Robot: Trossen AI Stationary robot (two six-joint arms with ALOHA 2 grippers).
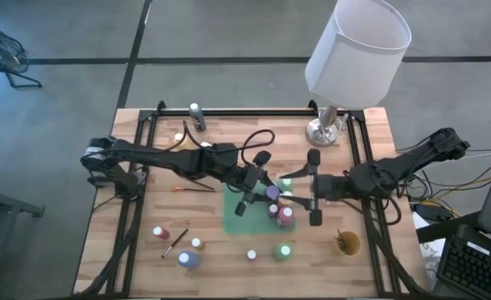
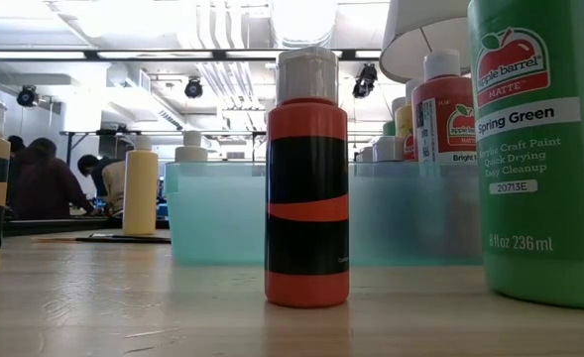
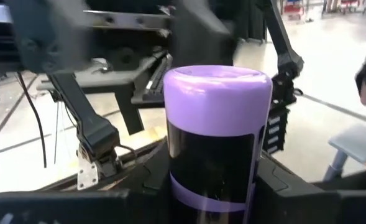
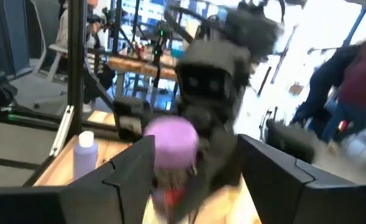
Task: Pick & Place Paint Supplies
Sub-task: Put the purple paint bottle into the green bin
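Left gripper [image 1: 256,193]: arm reaching across over the green mat [image 1: 235,218], fingers closed around the purple bottle [image 3: 215,134]. Right gripper [image 1: 313,187]: just beside that bottle, fingers spread apart, holding nothing. Bottle's lower half hidden by the fingers.

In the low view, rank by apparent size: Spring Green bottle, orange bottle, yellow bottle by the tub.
1. Spring Green bottle, largest, but nearest the camera.
2. Orange bottle.
3. Yellow bottle, smallest, though farthest back.
True sizes unsure.
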